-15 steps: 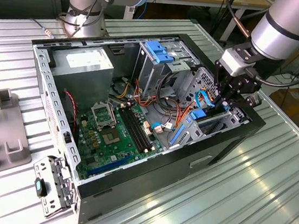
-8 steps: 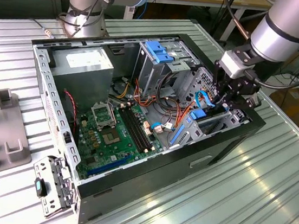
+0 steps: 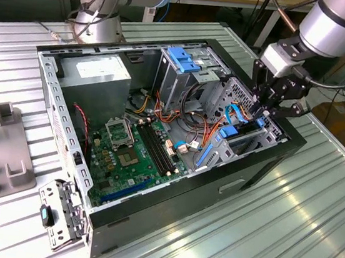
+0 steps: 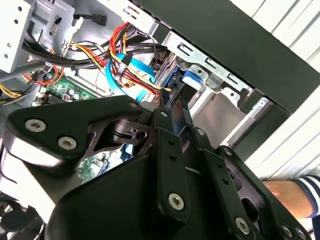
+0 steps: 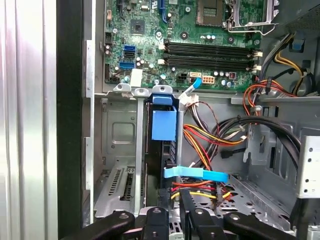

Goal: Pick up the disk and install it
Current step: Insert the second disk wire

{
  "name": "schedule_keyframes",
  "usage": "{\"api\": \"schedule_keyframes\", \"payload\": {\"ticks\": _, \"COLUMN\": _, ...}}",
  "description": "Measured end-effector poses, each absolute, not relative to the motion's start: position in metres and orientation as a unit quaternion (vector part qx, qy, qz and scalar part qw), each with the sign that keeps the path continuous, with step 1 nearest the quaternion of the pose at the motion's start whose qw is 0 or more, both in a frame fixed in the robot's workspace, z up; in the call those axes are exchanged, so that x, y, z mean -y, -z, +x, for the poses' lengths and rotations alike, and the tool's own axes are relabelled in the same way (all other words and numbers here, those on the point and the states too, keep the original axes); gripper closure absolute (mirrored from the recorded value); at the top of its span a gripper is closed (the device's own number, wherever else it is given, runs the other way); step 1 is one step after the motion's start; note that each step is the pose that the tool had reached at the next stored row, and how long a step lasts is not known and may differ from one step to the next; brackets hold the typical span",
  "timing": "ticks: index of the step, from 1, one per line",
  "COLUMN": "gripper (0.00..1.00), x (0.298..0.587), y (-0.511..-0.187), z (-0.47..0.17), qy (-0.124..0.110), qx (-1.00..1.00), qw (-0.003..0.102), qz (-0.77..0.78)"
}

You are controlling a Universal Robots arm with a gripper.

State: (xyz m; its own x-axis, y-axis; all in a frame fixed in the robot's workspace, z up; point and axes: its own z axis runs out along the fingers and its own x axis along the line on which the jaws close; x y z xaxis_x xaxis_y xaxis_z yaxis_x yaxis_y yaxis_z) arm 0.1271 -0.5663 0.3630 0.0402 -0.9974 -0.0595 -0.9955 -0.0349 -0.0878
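The disk (image 5: 163, 125) stands on edge in the drive bay at the case's front corner, its blue plastic frame facing up; in the exterior view the disk (image 3: 237, 140) sits slotted in the metal cage on the exterior view's right. My gripper (image 3: 261, 115) hangs right over its upper end. In the first wrist view the black fingers (image 5: 159, 216) sit narrowly apart at that near end, and my gripper (image 5: 173, 207) is nearly shut but not holding the disk. In the second wrist view the fingertips (image 4: 167, 112) sit just short of the blue frame tab (image 4: 192, 80).
The open computer case (image 3: 262, 168) lies on a ribbed metal table. Inside are the motherboard (image 3: 128, 155), a grey power-supply box (image 3: 97, 72), a cage with a blue bracket (image 3: 184, 58) and loose cables (image 5: 205, 140), one light blue (image 5: 195, 173). A person's hand (image 4: 292, 192) rests nearby.
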Motion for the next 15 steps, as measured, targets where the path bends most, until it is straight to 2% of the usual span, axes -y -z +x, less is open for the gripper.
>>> {"api": "schedule_keyframes", "payload": {"ticks": 15, "gripper": 0.76, "x": 0.5663, "y": -0.3638, "z": 0.1226, "qy": 0.01, "qx": -0.693, "qw": 0.052, "qz": -0.719}}
